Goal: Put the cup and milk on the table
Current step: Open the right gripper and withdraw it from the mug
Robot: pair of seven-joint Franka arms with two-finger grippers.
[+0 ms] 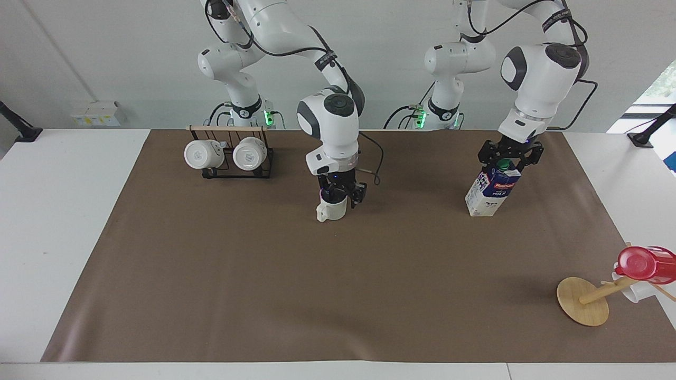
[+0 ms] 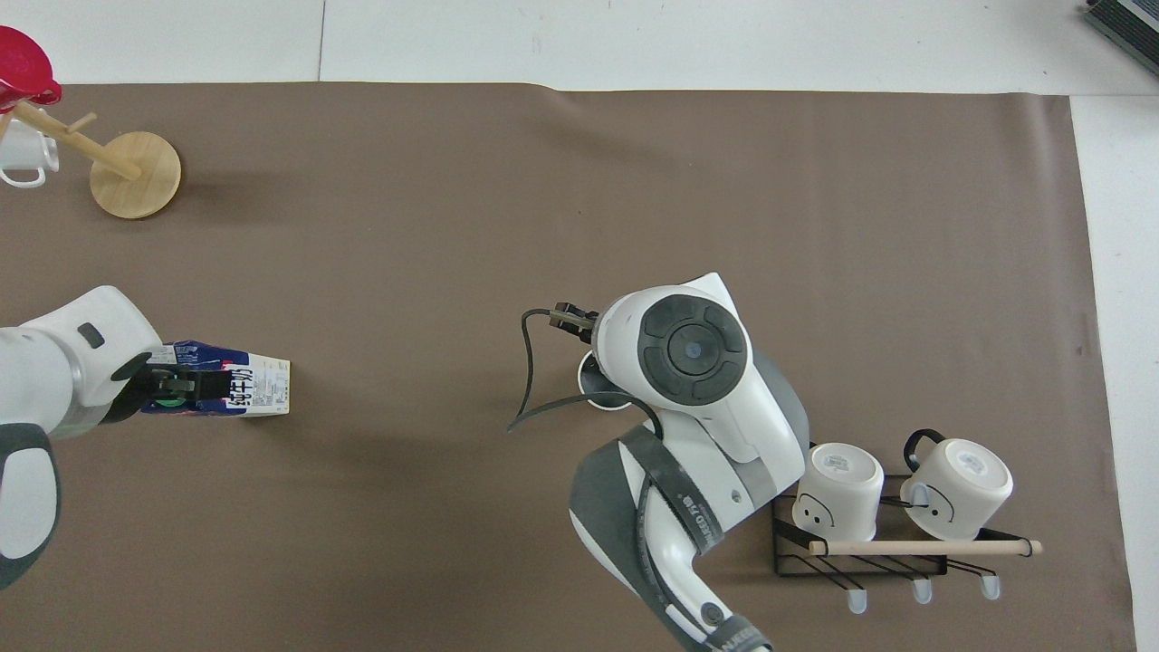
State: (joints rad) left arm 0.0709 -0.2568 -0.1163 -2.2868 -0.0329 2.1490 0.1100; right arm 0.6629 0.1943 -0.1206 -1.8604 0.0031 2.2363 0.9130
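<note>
The cup (image 1: 332,210) is a cream mug standing upright on the brown sheet (image 1: 317,295) of the white table (image 1: 58,221), near the middle and close to the robots. My right gripper (image 1: 340,194) is right at its rim. In the overhead view only part of the cup's rim (image 2: 593,391) shows under the right wrist, which hides most of the gripper. The milk (image 1: 491,192), a blue-and-white carton with a green cap, stands with its base on the sheet toward the left arm's end. My left gripper (image 1: 508,161) is open around its gable top. Both also show in the overhead view: the milk (image 2: 249,389) and the left gripper (image 2: 167,389).
A black wire rack (image 1: 232,171) with a wooden bar holds two white mugs near the right arm's base; it also shows in the overhead view (image 2: 788,543). A wooden mug tree (image 1: 583,301) carrying a red cup (image 1: 647,263) and a white mug stands farthest from the robots at the left arm's end.
</note>
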